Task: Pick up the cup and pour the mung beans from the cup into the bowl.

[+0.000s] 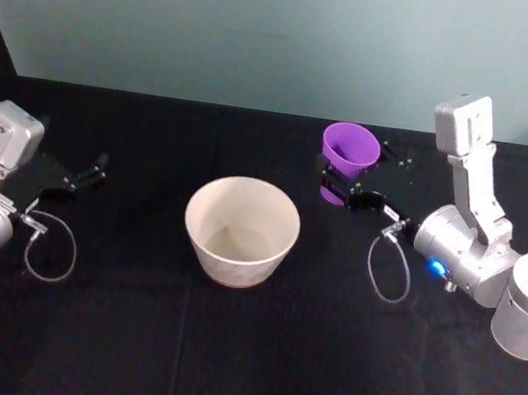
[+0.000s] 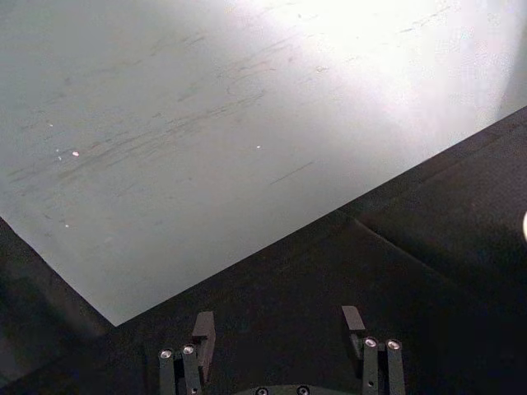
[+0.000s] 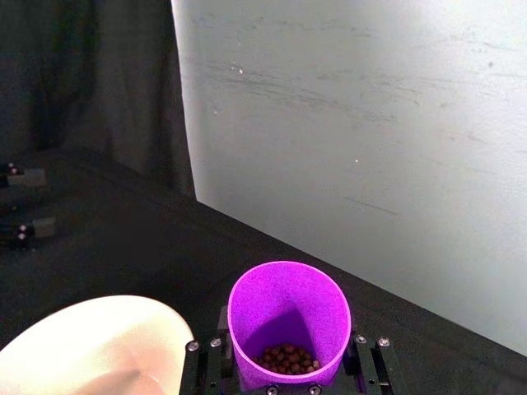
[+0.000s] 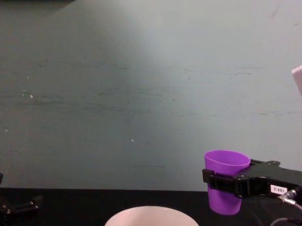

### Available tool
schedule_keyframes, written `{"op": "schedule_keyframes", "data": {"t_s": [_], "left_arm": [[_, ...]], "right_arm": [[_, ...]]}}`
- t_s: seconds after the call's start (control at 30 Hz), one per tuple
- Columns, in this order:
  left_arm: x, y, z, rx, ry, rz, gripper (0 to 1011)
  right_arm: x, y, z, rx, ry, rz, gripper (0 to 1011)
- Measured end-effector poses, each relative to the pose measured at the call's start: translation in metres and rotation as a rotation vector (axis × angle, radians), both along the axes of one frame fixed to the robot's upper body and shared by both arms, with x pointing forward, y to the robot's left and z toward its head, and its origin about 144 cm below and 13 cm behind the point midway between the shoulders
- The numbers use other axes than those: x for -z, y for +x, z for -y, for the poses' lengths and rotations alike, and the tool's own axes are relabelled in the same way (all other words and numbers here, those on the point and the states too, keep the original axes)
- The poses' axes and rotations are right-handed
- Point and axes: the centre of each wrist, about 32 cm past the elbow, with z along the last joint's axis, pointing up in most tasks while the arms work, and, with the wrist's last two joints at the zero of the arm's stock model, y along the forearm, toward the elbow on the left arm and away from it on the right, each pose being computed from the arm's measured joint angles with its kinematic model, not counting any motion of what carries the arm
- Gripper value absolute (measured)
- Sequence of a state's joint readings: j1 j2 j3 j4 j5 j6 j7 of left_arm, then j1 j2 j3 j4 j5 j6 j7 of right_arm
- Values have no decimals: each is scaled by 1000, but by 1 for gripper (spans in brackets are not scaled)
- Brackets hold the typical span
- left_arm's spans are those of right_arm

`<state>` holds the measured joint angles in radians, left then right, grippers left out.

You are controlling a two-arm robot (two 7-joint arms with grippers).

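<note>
1. The right tool (image 4: 228, 184) is clenched around the purple cup (image 1: 350, 150). Its black fingers clamp the cup's wall at about mid-height.
2. In the head view the cup sits right of centre in the upper half of the frame, just beyond and to the right of the white bowl (image 1: 240, 230). The two are near but not touching.
3. In the chest view the cup hangs at lower right. It appears raised off the black worktop (image 1: 241, 370), though its base is not clearly separated from the cloth.
4. The cup's long axis is close to vertical. Its open mouth points up and its narrower base points down, so no pouring tilt shows.
5. The right wrist view looks down into the cup, where the mung beans (image 3: 286, 360) lie in a small heap at the bottom.
6. The bowl stands at the centre of the head view with a bare, pale interior and no beans in it.
7. Progress, as judged: the grasp is made and the lift seems begun. Carrying the cup over the bowl's rim and tipping it remain to be done.
8. The left tool (image 2: 278, 322) rests at the left edge of the head view, well apart from the bowl. Its fingers are spread and hold nothing.
</note>
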<state>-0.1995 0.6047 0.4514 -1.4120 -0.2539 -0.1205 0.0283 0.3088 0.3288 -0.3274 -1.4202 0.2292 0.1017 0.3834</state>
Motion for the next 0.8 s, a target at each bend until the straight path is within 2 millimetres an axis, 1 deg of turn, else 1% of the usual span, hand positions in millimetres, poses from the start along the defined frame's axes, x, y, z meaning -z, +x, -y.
{"op": "schedule_keyframes", "data": {"t_s": [0.53,0.7,0.8], "left_arm": [[0,0,0,0,0,0,1000],[0,0,0,0,0,0,1000],[0,0,0,0,0,0,1000]], "right_arm": [[0,0,0,-1,-2,0,723],[-5,-1,-6,-2,-61,19,723],[-11,-1,-12,2,-126,39,723]]}}
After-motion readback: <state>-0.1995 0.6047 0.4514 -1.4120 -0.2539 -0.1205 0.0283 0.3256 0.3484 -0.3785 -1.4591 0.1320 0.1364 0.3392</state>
